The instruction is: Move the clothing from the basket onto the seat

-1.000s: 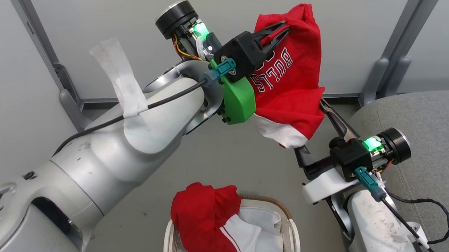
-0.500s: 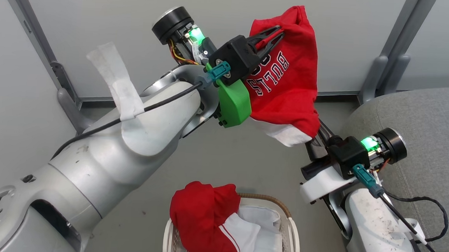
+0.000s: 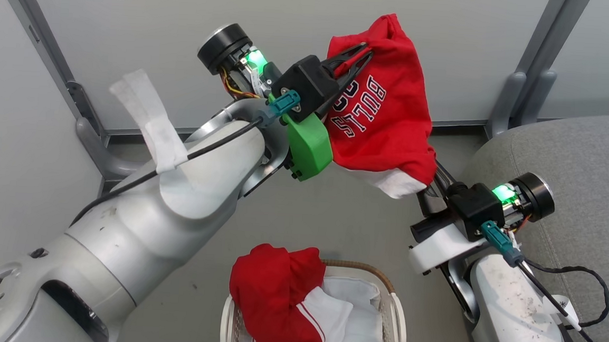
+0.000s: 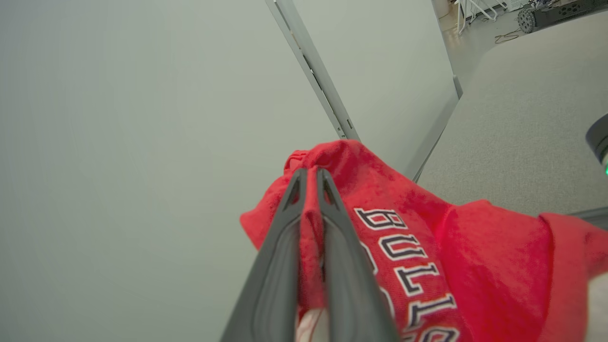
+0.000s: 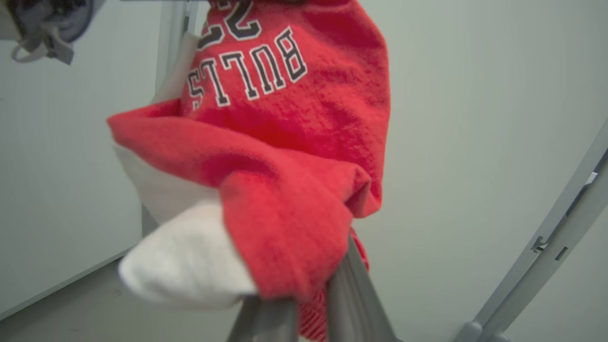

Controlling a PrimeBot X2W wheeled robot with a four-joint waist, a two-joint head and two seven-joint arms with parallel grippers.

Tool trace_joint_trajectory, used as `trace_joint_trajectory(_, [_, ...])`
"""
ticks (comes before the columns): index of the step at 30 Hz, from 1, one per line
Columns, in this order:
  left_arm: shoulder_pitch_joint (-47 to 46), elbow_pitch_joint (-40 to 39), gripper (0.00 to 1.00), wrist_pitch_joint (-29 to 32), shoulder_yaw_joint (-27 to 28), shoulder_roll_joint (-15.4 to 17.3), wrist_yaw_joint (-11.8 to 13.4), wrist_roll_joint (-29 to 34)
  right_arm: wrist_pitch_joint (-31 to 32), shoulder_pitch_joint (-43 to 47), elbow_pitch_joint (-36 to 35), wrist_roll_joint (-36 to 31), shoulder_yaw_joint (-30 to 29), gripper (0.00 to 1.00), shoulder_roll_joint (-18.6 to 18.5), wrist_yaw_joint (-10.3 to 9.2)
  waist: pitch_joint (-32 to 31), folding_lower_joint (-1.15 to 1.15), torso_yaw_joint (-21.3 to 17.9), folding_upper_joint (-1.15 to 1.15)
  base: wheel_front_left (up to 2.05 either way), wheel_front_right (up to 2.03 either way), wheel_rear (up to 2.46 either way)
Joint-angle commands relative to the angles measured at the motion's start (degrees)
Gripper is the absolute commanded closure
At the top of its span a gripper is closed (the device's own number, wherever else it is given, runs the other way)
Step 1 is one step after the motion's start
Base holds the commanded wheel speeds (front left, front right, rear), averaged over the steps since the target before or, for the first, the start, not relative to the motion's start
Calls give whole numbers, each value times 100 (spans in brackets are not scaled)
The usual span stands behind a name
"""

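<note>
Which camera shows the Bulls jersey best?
The head view: nearly the whole jersey is in frame. The left wrist view gives its pinched top and lettering; the right wrist view, its lettering and white lower end.

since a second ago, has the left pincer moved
Yes: the left pincer, shut on the jersey, has shifted left, away from the wall post on the right.

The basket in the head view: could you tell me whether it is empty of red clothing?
No, a red garment with a white striped panel lies heaped in the basket, over its left rim.
</note>
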Motion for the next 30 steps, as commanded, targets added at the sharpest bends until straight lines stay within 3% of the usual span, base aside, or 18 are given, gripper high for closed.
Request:
trace_joint_trajectory(1, [156,21,100,-17,26,5,48,-59,-4,-84,-4,33,-32,100,-21,-4,9,0,-1,0,0,0,0])
trace_joint_trajectory(4, [322,19,100,-39,84,-24,62,-152,-4,-95,-39,40,-59,100,-21,-4,24,0,-2,0,0,0,0])
trace_joint_trajectory(7, [591,-6,58,-62,188,-60,119,-294,-4,-95,-70,46,-118,100,-20,-4,46,0,-6,0,0,0,0])
trace_joint_trajectory(8, [688,-10,52,-68,217,-71,147,-326,-4,-97,-79,43,-141,100,-20,-4,55,0,-6,0,0,0,0])
trace_joint_trajectory(9, [800,-33,17,-75,273,-86,168,-348,-4,-105,-87,36,-163,100,-21,-4,66,0,-10,0,0,0,0])
trace_joint_trajectory(10, [892,-134,0,-75,376,-104,214,-350,-4,-115,-94,21,-190,100,-21,-4,81,0,-18,0,0,0,0])
trace_joint_trajectory(16, [1789,-641,0,-60,807,-21,358,-14,-4,-167,-138,-44,-332,100,-20,-4,176,0,-107,0,0,0,0])
trace_joint_trajectory(30, [3538,-1303,0,-62,1866,-230,255,732,-4,27,-178,-136,-791,100,-20,-5,320,0,-329,0,0,0,0])
